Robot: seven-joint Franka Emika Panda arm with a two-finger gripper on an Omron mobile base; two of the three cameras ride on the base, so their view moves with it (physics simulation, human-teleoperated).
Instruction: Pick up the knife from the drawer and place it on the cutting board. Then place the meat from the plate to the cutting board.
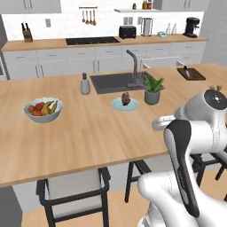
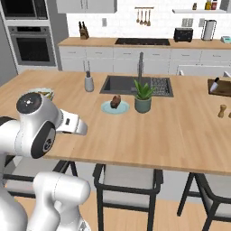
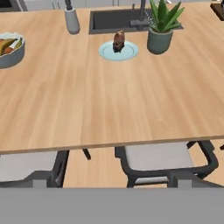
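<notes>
**Meat sits far across the bench; knife already on the board**

The knife lies on the cutting board at the far right of the bench, handle toward the far side, blade pointing toward the near side. So the step in hand is judged to be the meat.

The meat stands on the pale blue plate, near the sink and just left of the potted plant. From the hand camera it lies straight ahead and well away, past a broad stretch of bare bench. The board is well to the right of the plate.

The arm is folded back over the base, near the bench's front edge, elbow high, the hand looking forward and down. The tool's jaws are spread wide and carry nothing. A long forward reach is called for, then a carry rightward to the board. The fruit bowl sits far left, out of the path.
</notes>
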